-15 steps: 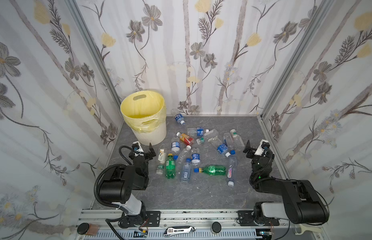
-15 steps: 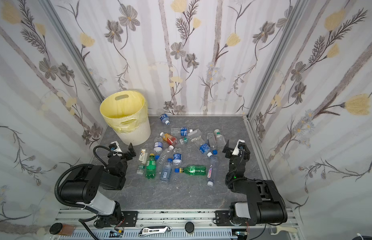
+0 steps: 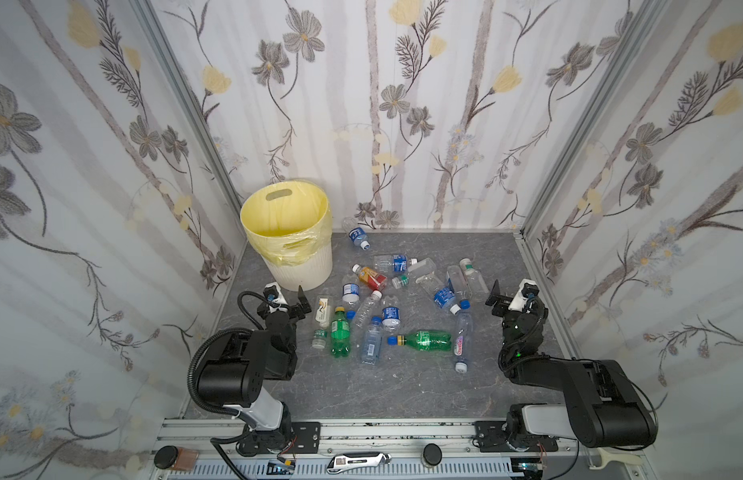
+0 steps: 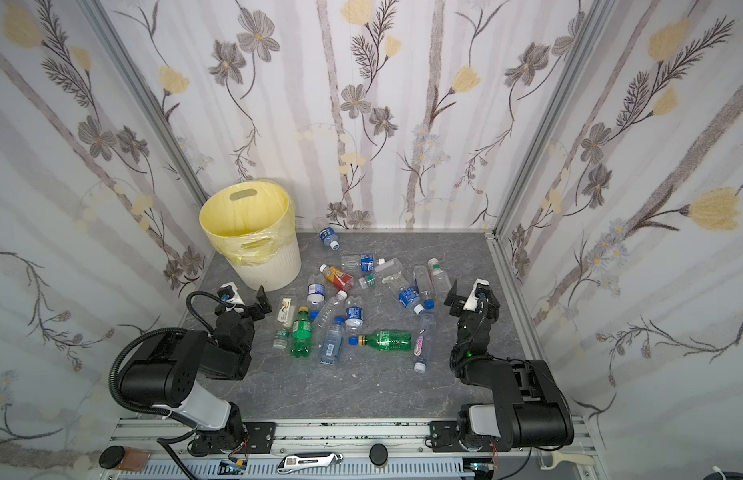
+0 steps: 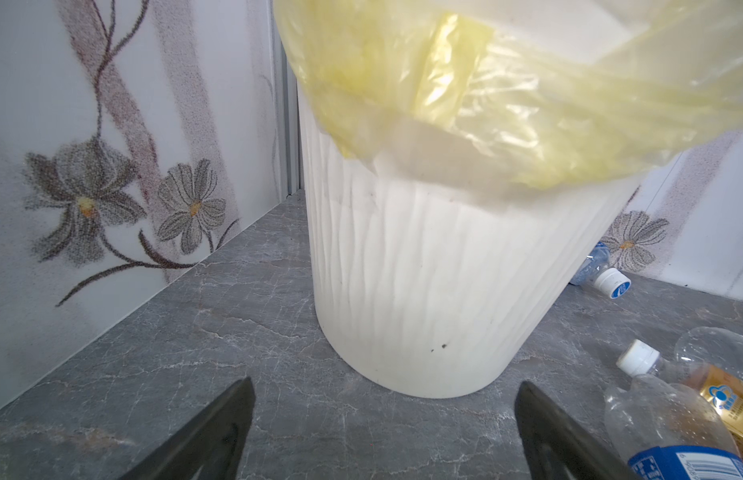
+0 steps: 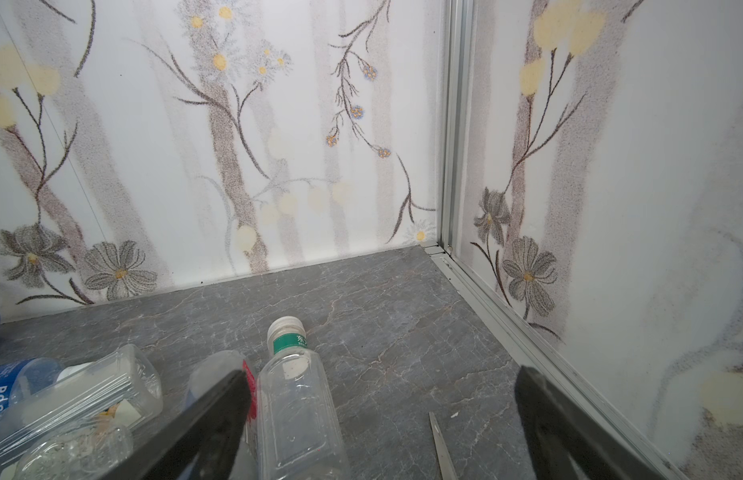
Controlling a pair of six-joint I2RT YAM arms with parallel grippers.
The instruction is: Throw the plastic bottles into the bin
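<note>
Both grippers are spread wide and hold nothing. My left gripper sits low, facing the foot of the bin. My right gripper is close to the rail at the right edge. The bin stands in the back left corner. The bottles lie scattered mid-table, one of them by the back wall beside the bin. I have open room along the front strip and in the back right corner. I count one bin and about eighteen bottles, overlaps blurring the tally: two green, one orange-red.
</note>
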